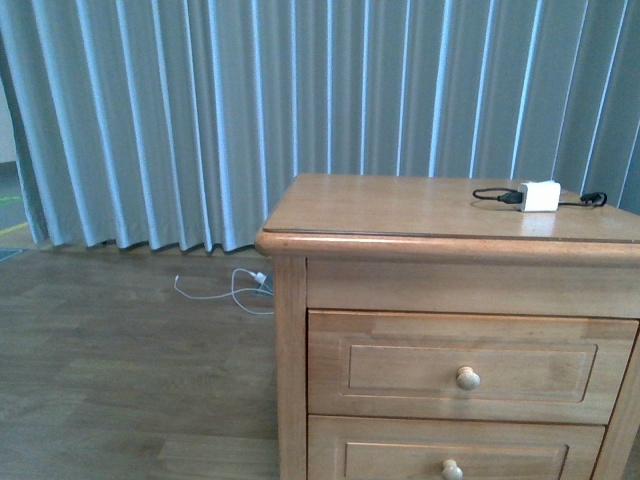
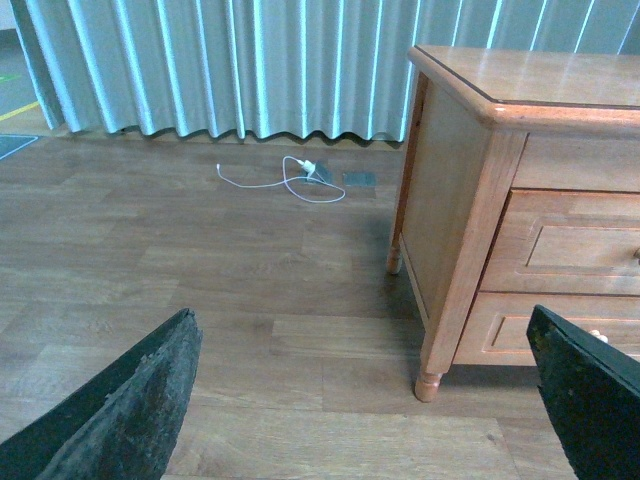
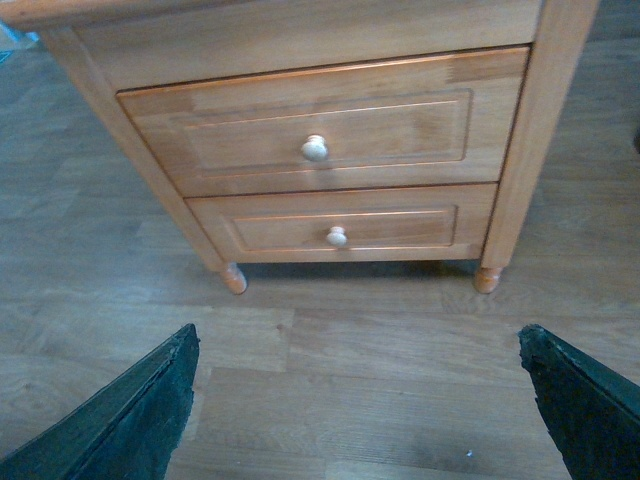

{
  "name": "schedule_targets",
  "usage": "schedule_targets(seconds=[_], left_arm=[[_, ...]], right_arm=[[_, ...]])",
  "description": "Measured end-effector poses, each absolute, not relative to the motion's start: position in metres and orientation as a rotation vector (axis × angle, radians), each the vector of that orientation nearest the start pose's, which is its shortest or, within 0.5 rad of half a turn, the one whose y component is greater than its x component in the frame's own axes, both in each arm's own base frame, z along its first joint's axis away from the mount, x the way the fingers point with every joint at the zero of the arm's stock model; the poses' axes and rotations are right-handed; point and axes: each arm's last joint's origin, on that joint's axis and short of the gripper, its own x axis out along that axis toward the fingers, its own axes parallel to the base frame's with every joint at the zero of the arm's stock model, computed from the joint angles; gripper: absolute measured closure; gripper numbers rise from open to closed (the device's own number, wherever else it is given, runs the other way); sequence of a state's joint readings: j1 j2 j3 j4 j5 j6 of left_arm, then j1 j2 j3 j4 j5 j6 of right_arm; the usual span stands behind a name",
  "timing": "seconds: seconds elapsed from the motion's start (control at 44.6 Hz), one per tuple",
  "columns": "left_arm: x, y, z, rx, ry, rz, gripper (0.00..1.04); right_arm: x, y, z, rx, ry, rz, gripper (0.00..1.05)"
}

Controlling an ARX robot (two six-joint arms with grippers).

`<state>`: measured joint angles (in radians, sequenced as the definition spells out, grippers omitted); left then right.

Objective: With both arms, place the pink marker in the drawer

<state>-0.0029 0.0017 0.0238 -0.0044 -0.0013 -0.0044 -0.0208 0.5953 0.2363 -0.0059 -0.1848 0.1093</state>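
- One light-wood nightstand (image 1: 450,215) with a rounded top edge fills the 4 o'clock part of the front view; its near corner sits about mid-frame.
- Two drawers show, both shut flush with the frame. The upper, taller light-wood drawer with a recessed panel (image 1: 470,365) carries one round pale knob (image 1: 468,378); the shorter lower drawer (image 1: 455,452) carries one smaller pale knob (image 1: 452,468). That makes two knobs in all.
- One small white box-shaped charger (image 1: 540,196) rests on the nightstand top toward 2 o'clock, with one thin black cable (image 1: 495,196) looped beside it and touching it.
- One white cord (image 1: 225,290) lies coiled on the wood-plank floor (image 1: 130,380) at the foot of the grey pleated curtain (image 1: 200,110), at 9 o'clock from the nightstand and well apart from it.
- The pink marker shows in none of the three views, so its place cannot be told.
- The left end effector (image 2: 375,400) hangs over bare floor with its two black fingers (image 2: 130,410) spread wide and nothing between them; the nightstand's side and one turned foot stand nearby.
- The right end effector (image 3: 360,400) faces both drawer fronts, its two black fingers (image 3: 125,415) likewise wide apart and empty, over floor short of the nightstand's two front feet.
- Open floor runs wide toward 9 o'clock of the nightstand up to the curtain hem.
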Motion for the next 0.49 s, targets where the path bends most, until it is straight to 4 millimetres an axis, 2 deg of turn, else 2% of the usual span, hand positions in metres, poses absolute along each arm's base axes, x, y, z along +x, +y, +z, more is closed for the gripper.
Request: schedule_targets(seconds=[0.179, 0.292, 0.381, 0.494], left_arm=[[0.096, 0.0, 0.171, -0.004, -0.018, -0.002, 0.06], [0.096, 0.0, 0.171, -0.004, -0.018, -0.001, 0.06], [0.096, 0.0, 0.171, -0.004, -0.018, -0.002, 0.06], [0.096, 0.0, 0.171, -0.004, -0.018, -0.002, 0.06]], right_arm=[[0.141, 0.001, 0.188, 0.145, 0.36, 0.132, 0.09], [0.136, -0.001, 0.18, 0.037, 0.06, -0.002, 0.31], [0.132, -0.001, 0.183, 0.022, 0.005, -0.007, 0.46], [0.127, 0.0, 0.179, 0.011, 0.001, -0.003, 0.69]])
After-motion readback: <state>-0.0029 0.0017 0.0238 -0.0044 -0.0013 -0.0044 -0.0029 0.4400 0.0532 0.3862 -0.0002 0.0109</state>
